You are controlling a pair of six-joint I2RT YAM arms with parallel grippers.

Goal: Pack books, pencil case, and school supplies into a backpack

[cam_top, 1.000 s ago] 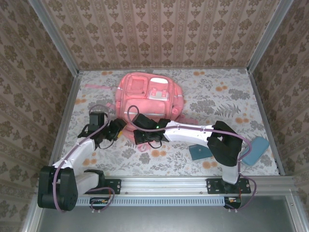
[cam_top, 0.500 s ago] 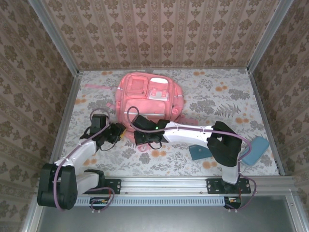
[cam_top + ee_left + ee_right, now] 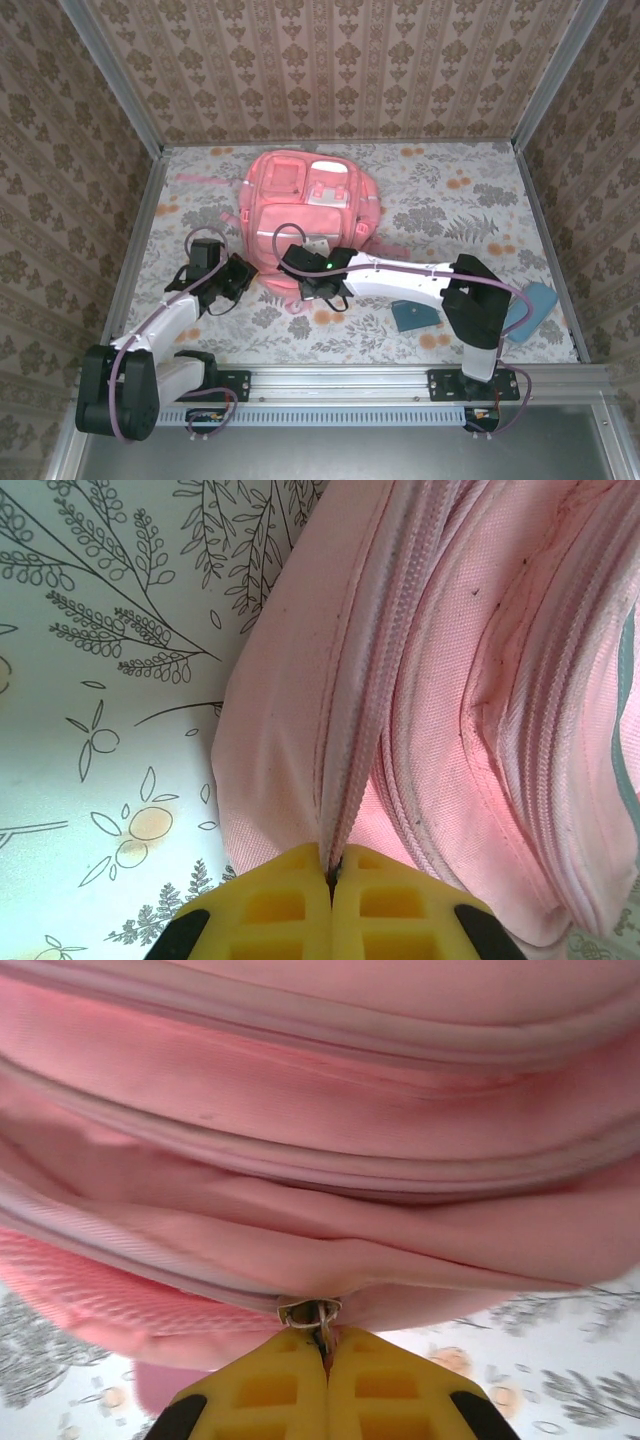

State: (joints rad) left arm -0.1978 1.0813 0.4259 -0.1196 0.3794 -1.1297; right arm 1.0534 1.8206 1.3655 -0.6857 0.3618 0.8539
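The big pink backpack [image 3: 310,200] lies flat on the flowery table [image 3: 470,210], a little left of the middle and toward the far side. Its long way runs from far to near. Its front, with the pockets and white patches, faces up. One short end points at the far wall and the other short end points at the two arms. A pink strap [image 3: 298,304] sticks out on the table at the near end.

The left claw [image 3: 330,868] is at the near left corner of the backpack. Its two yellow fingertips [image 3: 275,905] are pressed tight together. The zip strip [image 3: 360,710] at the edge of the bag runs down right between them, so the claw is pinching the backpack there.

The right claw [image 3: 325,1345] is at the near edge of the backpack, just right of the left claw. Its yellow tips are squeezed together too. A small metal zip tab [image 3: 312,1312] sits between them, and the claw is gripping it. The pink bag bulges above it in folds.

The small teal book [image 3: 413,315] lies flat on the table, near and to the right, well apart from the backpack. The light blue pencil case [image 3: 532,305] lies farther right, close to the right wall. Its long way slants from near left to far right. The right arm hides part of it.
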